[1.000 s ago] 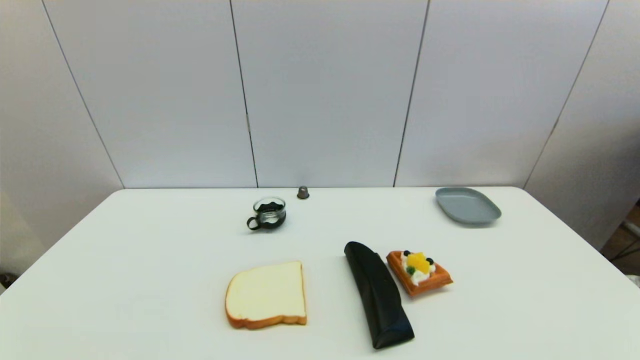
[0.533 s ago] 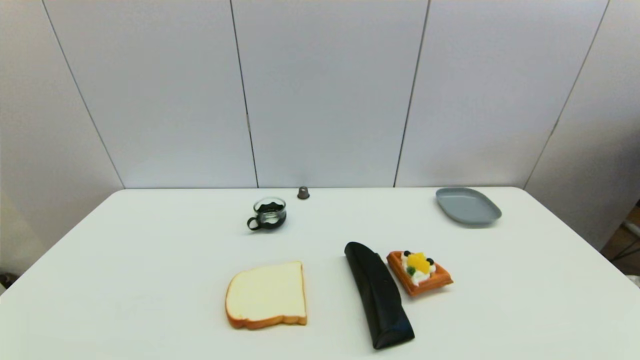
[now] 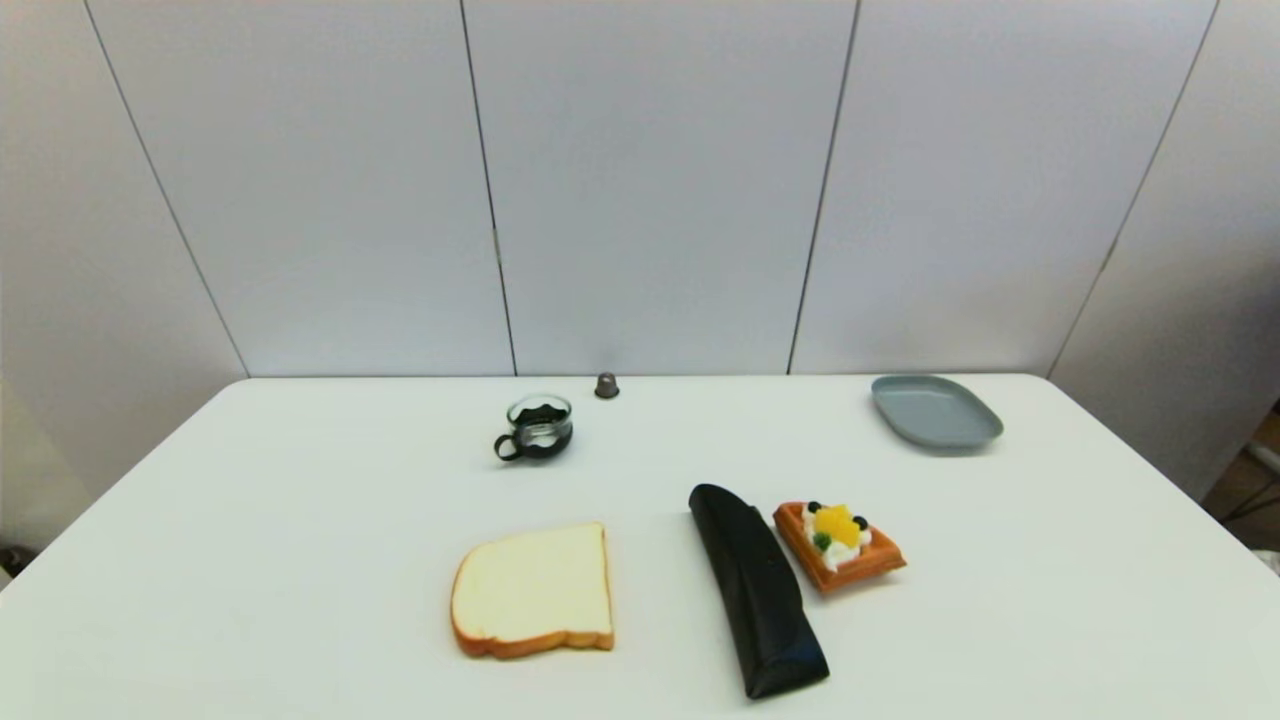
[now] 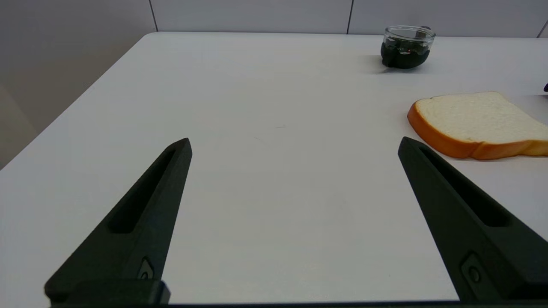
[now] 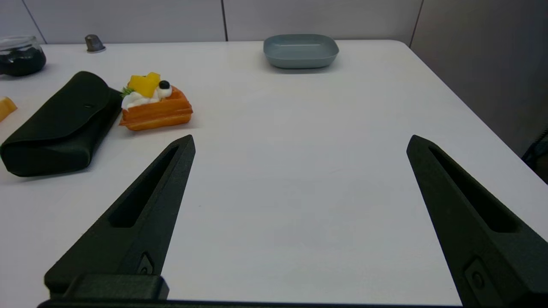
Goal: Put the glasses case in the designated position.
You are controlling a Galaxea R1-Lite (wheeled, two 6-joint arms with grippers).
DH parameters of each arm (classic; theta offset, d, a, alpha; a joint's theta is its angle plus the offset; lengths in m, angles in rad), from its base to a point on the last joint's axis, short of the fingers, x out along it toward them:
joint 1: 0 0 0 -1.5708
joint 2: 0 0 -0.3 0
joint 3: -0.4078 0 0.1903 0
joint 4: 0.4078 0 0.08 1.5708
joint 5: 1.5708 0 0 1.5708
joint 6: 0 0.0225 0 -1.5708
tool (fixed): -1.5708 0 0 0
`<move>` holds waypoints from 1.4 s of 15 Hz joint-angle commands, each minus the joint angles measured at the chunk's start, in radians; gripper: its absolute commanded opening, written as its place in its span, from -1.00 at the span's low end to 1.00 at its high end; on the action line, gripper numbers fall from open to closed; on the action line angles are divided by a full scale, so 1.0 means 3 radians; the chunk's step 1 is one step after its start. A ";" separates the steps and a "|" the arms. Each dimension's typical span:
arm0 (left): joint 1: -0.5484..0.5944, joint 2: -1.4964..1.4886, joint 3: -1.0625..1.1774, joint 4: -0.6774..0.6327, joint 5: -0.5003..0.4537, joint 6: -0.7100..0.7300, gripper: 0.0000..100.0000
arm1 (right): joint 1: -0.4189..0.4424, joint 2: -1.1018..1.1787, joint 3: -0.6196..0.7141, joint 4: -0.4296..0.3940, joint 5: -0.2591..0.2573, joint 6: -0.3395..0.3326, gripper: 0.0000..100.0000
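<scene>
My right gripper (image 5: 299, 141) and left gripper (image 4: 294, 143) both gape wide, empty; glasses case (image 3: 757, 588) lies touching, I think, the waffle (image 3: 839, 544); soft, light, so I'd pinch it mid-body across its width

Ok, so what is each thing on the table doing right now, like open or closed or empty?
glasses case: flap closed, lying flat, touching the waffle.
waffle: flat on the table, fruit and cream on top.
bread slice: lying flat, alone.
glass cup: upright, empty, dark holder around the outside.
grey plate: empty.
left gripper: fingers open, holding nothing.
right gripper: fingers open, holding nothing.
</scene>
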 commanded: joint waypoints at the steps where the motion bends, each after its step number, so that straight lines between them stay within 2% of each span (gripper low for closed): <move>1: 0.0001 -0.0006 0.0008 -0.0004 0.0008 0.0002 1.00 | 0.0000 0.0004 0.0000 -0.0006 0.0000 0.0005 1.00; 21: 0.0001 -0.0006 0.0008 0.0001 0.0008 0.0002 1.00 | 0.0000 0.0004 0.0000 -0.0001 0.0000 0.0005 1.00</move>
